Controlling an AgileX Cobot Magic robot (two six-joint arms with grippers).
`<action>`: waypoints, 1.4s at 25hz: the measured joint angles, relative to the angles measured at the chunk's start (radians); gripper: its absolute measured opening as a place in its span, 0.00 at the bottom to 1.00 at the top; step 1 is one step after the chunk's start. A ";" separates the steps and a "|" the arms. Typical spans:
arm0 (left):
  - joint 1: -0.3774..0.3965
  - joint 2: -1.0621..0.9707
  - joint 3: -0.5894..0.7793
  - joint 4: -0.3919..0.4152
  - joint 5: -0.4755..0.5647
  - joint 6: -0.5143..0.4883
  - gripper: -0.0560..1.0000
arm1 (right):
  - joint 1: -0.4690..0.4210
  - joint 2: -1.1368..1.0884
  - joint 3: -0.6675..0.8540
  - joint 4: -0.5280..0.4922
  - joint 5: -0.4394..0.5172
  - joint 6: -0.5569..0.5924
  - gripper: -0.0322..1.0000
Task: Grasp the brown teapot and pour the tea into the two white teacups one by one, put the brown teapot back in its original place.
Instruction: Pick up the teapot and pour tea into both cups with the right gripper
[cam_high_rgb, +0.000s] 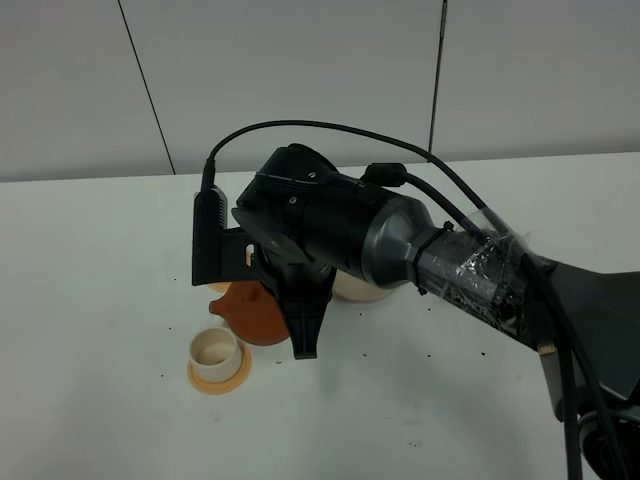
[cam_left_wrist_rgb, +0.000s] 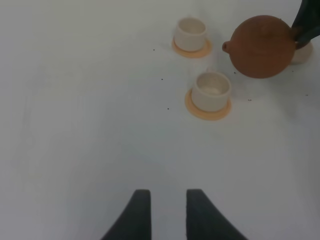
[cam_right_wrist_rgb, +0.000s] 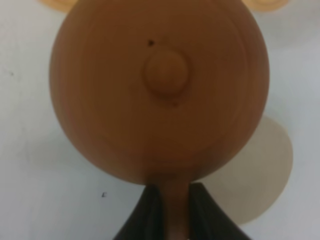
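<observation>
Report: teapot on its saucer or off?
Off. The right gripper holds the brown teapot by its handle; the beige saucer shows beside it.

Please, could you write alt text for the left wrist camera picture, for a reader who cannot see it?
A brown teapot, held by the right gripper, is next to two white teacups, each standing on an orange coaster on a white table. In the foreground the left gripper is open and empty.
</observation>
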 joint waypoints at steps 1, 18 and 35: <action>0.000 0.000 0.000 0.000 0.000 0.000 0.28 | 0.004 0.000 0.000 -0.009 0.000 0.005 0.12; 0.000 0.000 0.000 0.000 0.000 0.000 0.28 | 0.048 0.040 0.000 -0.128 0.025 0.075 0.12; 0.000 0.000 0.000 0.000 0.000 -0.001 0.28 | 0.094 0.040 0.000 -0.213 0.062 0.105 0.12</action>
